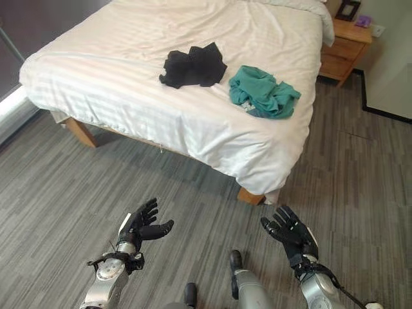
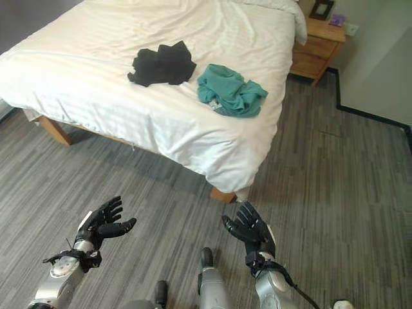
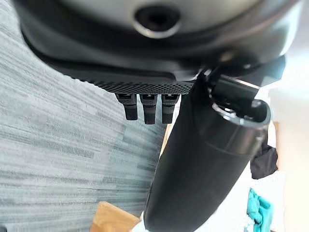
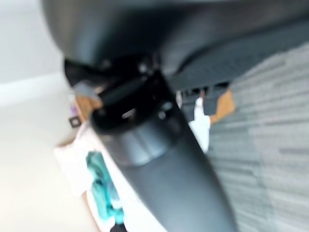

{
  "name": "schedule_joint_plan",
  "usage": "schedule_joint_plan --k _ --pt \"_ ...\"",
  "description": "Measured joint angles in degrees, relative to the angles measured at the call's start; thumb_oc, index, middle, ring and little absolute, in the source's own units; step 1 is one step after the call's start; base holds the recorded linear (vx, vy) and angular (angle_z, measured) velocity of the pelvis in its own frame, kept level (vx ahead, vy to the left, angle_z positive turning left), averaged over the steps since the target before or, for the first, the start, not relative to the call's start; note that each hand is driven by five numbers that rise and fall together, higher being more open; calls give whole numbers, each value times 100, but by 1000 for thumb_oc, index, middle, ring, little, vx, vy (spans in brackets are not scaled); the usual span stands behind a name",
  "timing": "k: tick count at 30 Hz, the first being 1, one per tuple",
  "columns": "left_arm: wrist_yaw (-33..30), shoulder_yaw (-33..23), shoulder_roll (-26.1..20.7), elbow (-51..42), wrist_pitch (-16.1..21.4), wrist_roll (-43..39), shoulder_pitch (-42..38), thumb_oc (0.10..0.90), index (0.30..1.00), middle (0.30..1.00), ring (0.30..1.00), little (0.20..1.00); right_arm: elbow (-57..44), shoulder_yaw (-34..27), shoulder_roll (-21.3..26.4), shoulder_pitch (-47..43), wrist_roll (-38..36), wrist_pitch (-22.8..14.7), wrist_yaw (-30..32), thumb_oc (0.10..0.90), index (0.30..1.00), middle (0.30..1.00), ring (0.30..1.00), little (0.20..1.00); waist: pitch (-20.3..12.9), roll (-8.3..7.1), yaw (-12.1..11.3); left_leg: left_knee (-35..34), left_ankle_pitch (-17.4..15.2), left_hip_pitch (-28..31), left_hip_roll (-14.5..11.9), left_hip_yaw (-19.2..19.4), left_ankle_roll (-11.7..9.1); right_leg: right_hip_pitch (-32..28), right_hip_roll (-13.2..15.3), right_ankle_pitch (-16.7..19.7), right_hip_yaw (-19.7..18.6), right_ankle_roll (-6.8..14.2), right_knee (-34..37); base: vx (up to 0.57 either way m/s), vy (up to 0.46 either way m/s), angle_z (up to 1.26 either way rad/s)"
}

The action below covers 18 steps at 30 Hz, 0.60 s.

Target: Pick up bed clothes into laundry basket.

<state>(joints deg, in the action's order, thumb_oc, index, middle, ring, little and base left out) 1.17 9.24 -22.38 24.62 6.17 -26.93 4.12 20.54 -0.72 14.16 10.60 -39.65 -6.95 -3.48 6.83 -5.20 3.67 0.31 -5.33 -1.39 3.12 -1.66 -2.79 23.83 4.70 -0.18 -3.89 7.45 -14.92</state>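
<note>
Your left robot hand [image 1: 143,224] sits at the lower left of the frame, palm facing inward, fingers spread apart and holding nothing, over the grey striped floor [image 1: 58,193]. Your right robot hand [image 1: 291,233] is at the lower right, fingers likewise splayed apart and empty, just below the near corner of the bed [image 1: 129,77].

The bed fills the upper half of the frame, covered in a white striped sheet that drapes down over its edge, with wooden legs showing under it at the left and at the near corner. A wooden nightstand [image 1: 344,48] stands at the upper right, touching or just beside the bed's far side; a dark picture frame [image 1: 348,9] and a small purple thing [image 1: 363,20] sit on top of it.

The task clothes are both on the bed, well apart from both hands: the black garment [image 1: 193,65] lies crumpled at upper centre, and the teal garment [image 1: 263,92] lies bunched just to its right, near the bed's right edge. The two are near each other, not clearly touching.
</note>
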Motion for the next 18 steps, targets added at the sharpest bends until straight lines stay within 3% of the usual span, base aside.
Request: schedule_joint_plan --k 1,3,4,5,6,7,8,9,10,11,12,13,15,16,17,18 --pt "-171 321 252 -137 -228 -2 -357 800 900 900 900 900 -232 2 187 438 -114 -90 70 800 900 900 900 900 -293 306 -81 296 -70 -451 -309 -110 263 317 85 -377 751 78 -113 418 -194 149" --pt "79 816 245 -484 61 -14 -382 800 900 900 900 900 235 53 177 322 -121 1 -5 800 900 900 900 900 -211 223 70 280 22 -74 -686 -200 -97 -205 -66 -364 890 -112 139 328 -164 96" --pt "270 1379 142 -251 19 -8 -494 800 900 900 900 900 714 44 32 233 -126 34 28 800 900 900 900 900 -405 124 225 851 -261 89 -891 -202 -353 -559 -366 -233 858 -604 22 125 -63 51" --pt "341 1587 144 -246 -42 -10 -503 800 900 900 900 900 727 5 9 240 -139 28 37 800 900 900 900 900 -531 170 357 1515 -380 -183 -974 -98 -422 -667 -441 -384 971 -680 17 251 -171 20" --pt "436 1704 151 -252 -23 -10 -499 800 900 900 900 900 652 -34 -19 301 -169 7 40 800 900 900 900 900 -703 80 352 2114 -412 -464 -1063 -24 -386 -676 -450 -377 1011 -734 34 482 -289 -53" --pt "554 1747 288 -299 -12 -153 -569 800 900 900 900 900 516 -57 74 68 -422 -153 39 800 900 900 900 900 -816 117 310 3015 -195 -870 -1185 -320 -111 -786 -702 -595 998 -904 193 632 -294 -84" --pt "587 1799 344 -293 -34 -266 -792 800 900 900 900 900 516 -200 104 -154 -576 -168 89 800 900 900 900 900 -733 200 299 3609 -114 -1264 -1260 -391 185 -922 -796 -508 962 -969 448 502 -159 -95" --pt "641 1799 366 -384 -34 -406 -894 800 900 900 900 900 441 -286 105 -312 -627 -184 198 800 900 900 900 900 -665 149 259 3054 -177 -1315 -1331 -281 69 -1060 -838 -306 869 -830 662 427 -68 -41" --pt "709 1800 380 -438 -34 -479 -953 800 900 900 900 900 310 -376 113 -317 -643 -212 246 800 900 900 900 900 -590 107 257 2482 -117 -1317 -1419 -218 -26 -1195 -849 -267 869 -840 800 273 -63 -28" --pt "749 1825 381 -502 -33 -617 -1002 800 900 900 900 900 287 -425 157 -355 -657 -302 265 800 900 900 900 900 -527 74 170 1484 55 -1283 -1483 -158 -310 -1396 -846 -219 872 -903 979 146 -30 -4" --pt "803 1841 393 -492 -30 -695 -1046 800 900 900 900 900 297 -441 219 -378 -662 -321 295 800 900 900 900 900 -502 60 166 905 228 -1254 -1521 -162 -573 -1523 -844 -177 896 -947 1114 180 -39 -18" --pt "799 1782 410 -481 -27 -786 -1067 800 900 900 900 900 314 -430 347 -440 -660 -315 320 800 900 900 900 900 -360 58 109 448 635 -1286 -1491 -186 -714 -1719 -826 -173 1005 -959 1118 289 -66 -31" --pt "811 1783 317 -478 -30 -876 -1033 800 900 900 900 900 188 -301 441 -425 -645 -404 331 800 900 900 900 900 -353 93 -1 522 849 -1525 -1260 -158 -656 -2003 -760 -361 1027 -782 1270 382 -69 -24" --pt "816 1743 310 -499 -16 -915 -1046 800 900 900 900 900 138 -224 560 -389 -598 -427 329 800 900 900 900 900 -343 100 13 269 850 -1595 -1016 -377 -698 -2163 -762 -433 1022 -803 1461 471 11 -10" --pt "774 1639 336 -510 -17 -1020 -1088 800 900 900 900 900 161 -226 595 -484 -543 -413 372 800 900 900 900 900 -244 241 -25 -25 877 -1681 -647 -879 -653 -2340 -801 -434 929 -800 1566 478 75 -22" --pt "765 1571 345 -510 -20 -1087 -1084 800 900 900 900 900 166 -254 534 -474 -527 -413 371 800 900 900 900 900 -204 275 -34 -60 922 -1703 -429 -930 -556 -2455 -804 -454 763 -767 1598 370 73 -45"
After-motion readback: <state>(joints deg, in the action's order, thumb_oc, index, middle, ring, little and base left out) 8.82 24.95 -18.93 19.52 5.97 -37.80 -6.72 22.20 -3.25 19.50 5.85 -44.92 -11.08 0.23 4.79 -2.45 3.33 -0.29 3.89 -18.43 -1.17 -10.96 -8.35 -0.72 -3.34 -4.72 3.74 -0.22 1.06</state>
